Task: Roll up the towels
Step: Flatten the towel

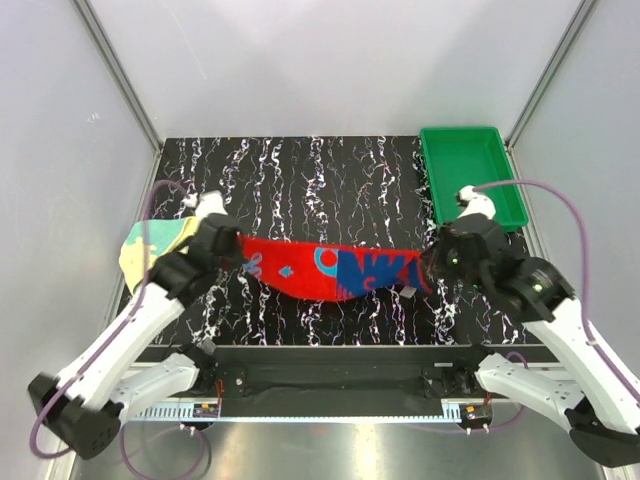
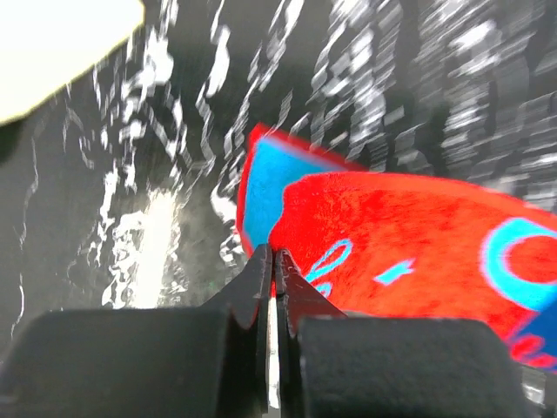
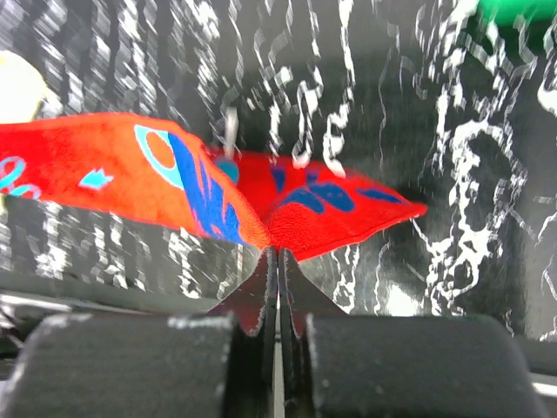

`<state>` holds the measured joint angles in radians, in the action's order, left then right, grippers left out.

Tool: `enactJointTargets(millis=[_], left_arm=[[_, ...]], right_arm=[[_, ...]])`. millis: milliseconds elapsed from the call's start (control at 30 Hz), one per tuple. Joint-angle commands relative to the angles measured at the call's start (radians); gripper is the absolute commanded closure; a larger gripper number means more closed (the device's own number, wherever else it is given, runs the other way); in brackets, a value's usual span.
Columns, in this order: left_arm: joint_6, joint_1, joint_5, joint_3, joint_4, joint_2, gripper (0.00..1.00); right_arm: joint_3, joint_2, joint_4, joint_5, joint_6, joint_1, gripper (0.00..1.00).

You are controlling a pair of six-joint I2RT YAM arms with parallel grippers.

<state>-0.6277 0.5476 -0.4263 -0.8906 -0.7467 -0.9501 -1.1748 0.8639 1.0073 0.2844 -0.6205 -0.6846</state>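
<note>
Pinching ends of the red towel (image 1: 330, 272), left gripper (image 1: 236, 243) and right gripper (image 1: 428, 268) hold it spread near the green tray (image 1: 470, 170).

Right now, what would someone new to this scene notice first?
The red towel with blue blotches is stretched across the middle of the black marbled table, its left end pinched in the left gripper and its right end in the right gripper. A pale yellow towel lies at the left edge, and a green tray sits in the far right corner.

Green tray (image 1: 466, 172) sat at the table's far right corner, black table (image 1: 335, 190) veined with white, pale walls (image 1: 330, 60) stood around it.
</note>
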Motion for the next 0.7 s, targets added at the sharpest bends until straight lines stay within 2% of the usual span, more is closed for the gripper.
enactJointTargets(millis=[0, 133, 233, 400, 500, 533, 600, 667], left_arm=[[0.048, 0.006, -0.002, -0.186, -0.081, 0.134, 1.0], [0.071, 0.006, 0.001, -0.356, -0.18, 0.169, 1.0], [0.072, 0.006, 0.014, -0.404, -0.221, 0.162, 1.0], [0.086, 0.006, 0.004, -0.367, -0.163, 0.07, 1.0], [0.083, 0.003, -0.023, -0.341, -0.115, -0.053, 1.0], [0.08, -0.011, -0.037, -0.335, -0.105, -0.125, 1.0], [0.071, -0.037, -0.023, -0.315, -0.056, -0.192, 1.0], [0.065, -0.092, 0.052, -0.303, 0.025, -0.292, 1.0]], right_arm=[[-0.112, -0.068, 0.037, 0.091, 0.027, -0.003, 1.0], [-0.138, -0.144, 0.048, 0.128, 0.022, -0.004, 1.0], [-0.125, -0.144, 0.034, 0.144, 0.027, -0.004, 1.0], [-0.121, 0.036, 0.008, 0.208, 0.018, -0.004, 1.0], [-0.114, 0.13, -0.056, 0.243, 0.034, 0.023, 1.0], [-0.108, 0.189, -0.079, 0.233, 0.041, 0.051, 1.0], [-0.071, 0.246, -0.175, 0.087, 0.062, 0.184, 1.0], [-0.027, 0.331, -0.283, -0.035, 0.067, 0.265, 1.0]])
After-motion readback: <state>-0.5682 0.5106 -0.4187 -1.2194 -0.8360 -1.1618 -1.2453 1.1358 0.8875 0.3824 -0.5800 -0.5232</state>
